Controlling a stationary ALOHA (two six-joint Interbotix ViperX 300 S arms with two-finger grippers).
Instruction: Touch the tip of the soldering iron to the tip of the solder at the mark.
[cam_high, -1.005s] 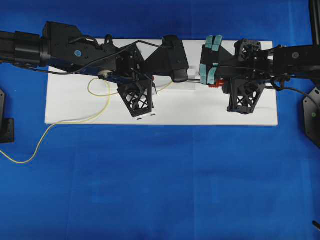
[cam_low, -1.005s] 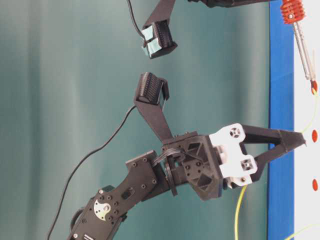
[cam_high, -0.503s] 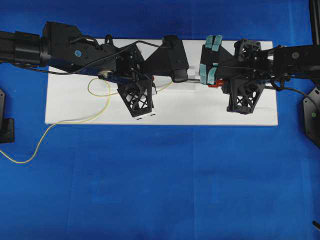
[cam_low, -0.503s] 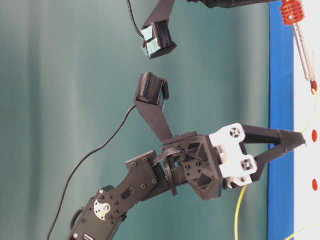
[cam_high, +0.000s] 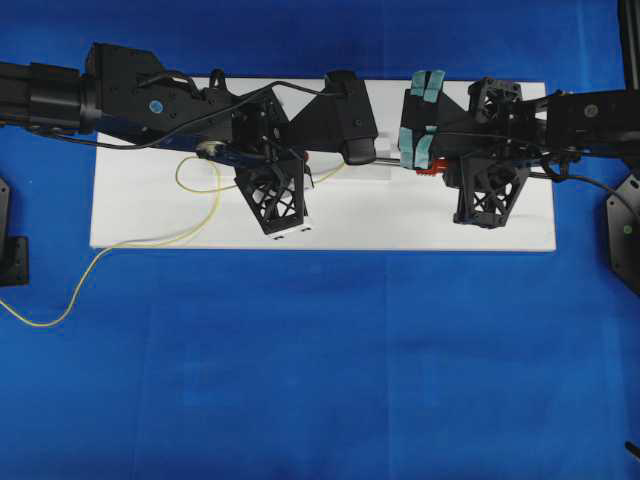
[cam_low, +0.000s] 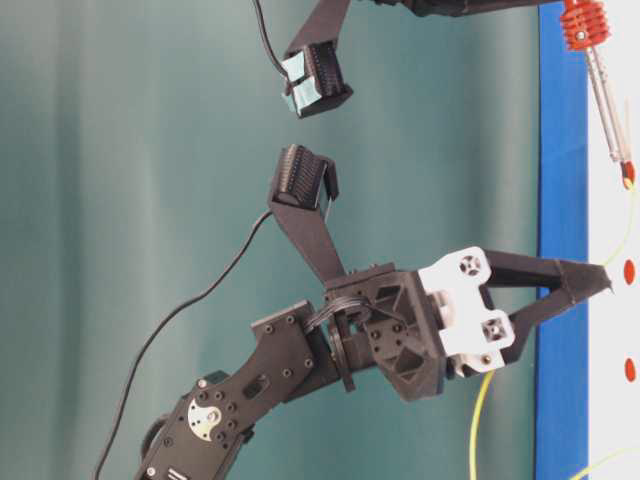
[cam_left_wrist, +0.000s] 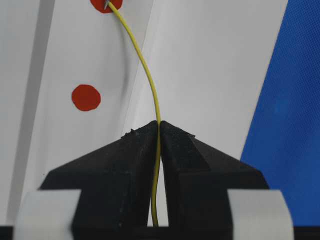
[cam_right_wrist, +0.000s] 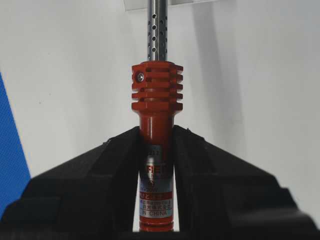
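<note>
In the left wrist view, the solder (cam_left_wrist: 156, 105) is seen clamped between the closed black fingers (cam_left_wrist: 125, 165) of the left gripper (cam_left_wrist: 159, 131); the lower part of the wire is cut off by the bottom edge. From the pinch the thin yellow wire curves up and away to the far red mark (cam_left_wrist: 106, 5), which is cropped by the top edge. A small metallic point is seen touching the wire's end on that mark, but it is too small to be made out well. A second red mark (cam_left_wrist: 86, 97) lies nearer, left of the wire and apart from it.

In the right wrist view, the soldering iron (cam_right_wrist: 156, 107) is gripped at its red-orange handle by the right gripper (cam_right_wrist: 156, 145), the jaws pressed against both sides. A ribbed collar and a perforated silver shaft are shown beyond the jaws; the tip is cut off at the top.

In the table-level view, the shaft's dark tip is seen resting at a red mark (cam_low: 628, 174) where the yellow wire also ends.

From overhead, both tips are hidden beneath the arms over the white board (cam_high: 150, 215). Loose loops of solder (cam_high: 70, 300) trail off the board's left side onto the blue cloth (cam_high: 330, 380).
</note>
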